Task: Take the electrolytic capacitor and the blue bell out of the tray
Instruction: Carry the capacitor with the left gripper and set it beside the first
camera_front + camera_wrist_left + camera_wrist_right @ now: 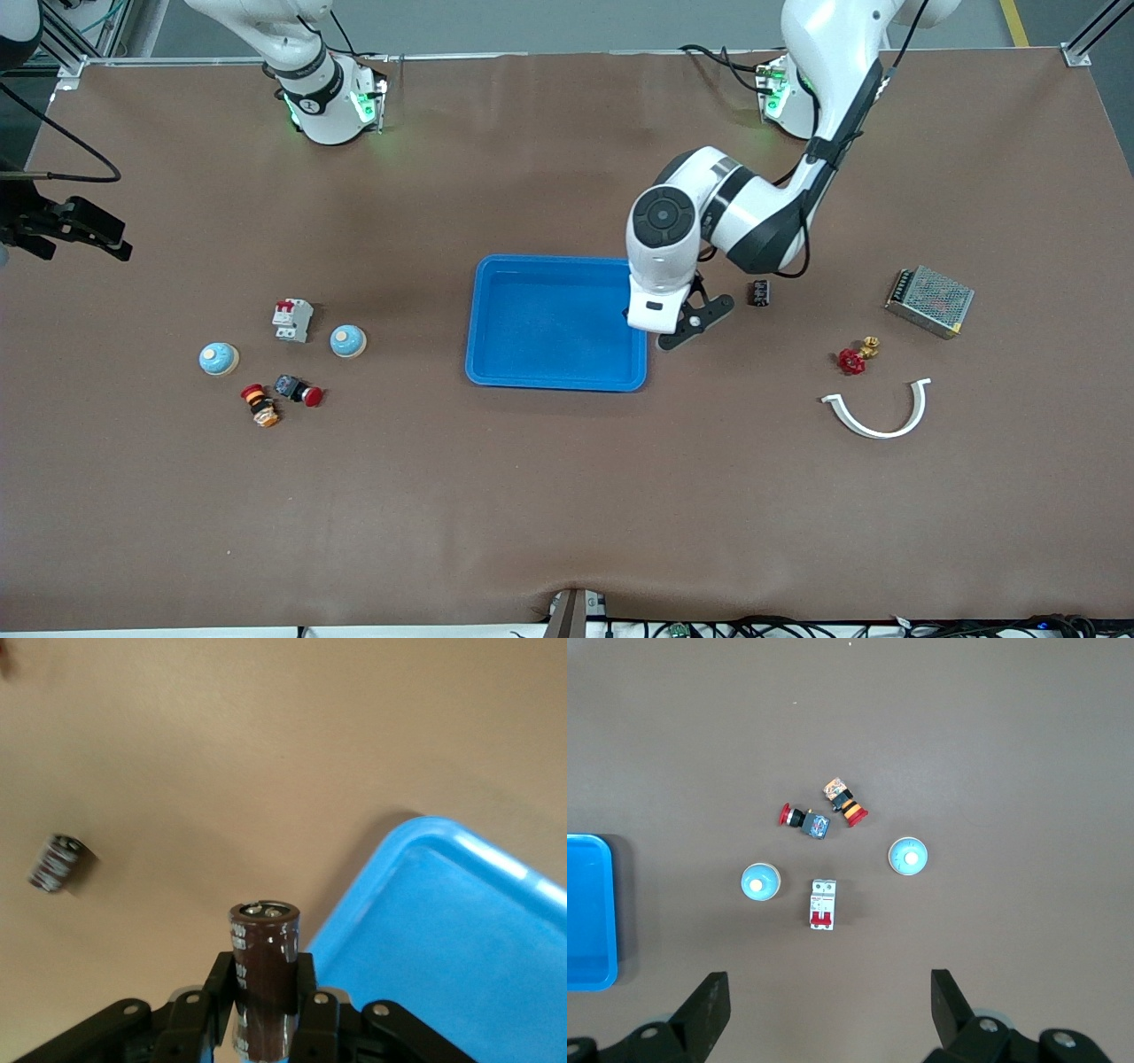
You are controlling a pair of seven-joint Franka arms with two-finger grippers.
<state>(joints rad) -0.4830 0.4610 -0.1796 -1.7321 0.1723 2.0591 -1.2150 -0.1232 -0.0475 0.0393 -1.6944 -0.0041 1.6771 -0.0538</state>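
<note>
The left arm's wrist hid the left gripper [640, 326] in the front view's middle; the capacitor [263, 979] ran off the left wrist view's bottom edge.

My arms are glossy white Frankas with black joint bands; green lights glow at both bases along the frame's top. Black cable runs down the left arm. Each tool [266, 1028] is black, with silver screws at its linkage.
</note>
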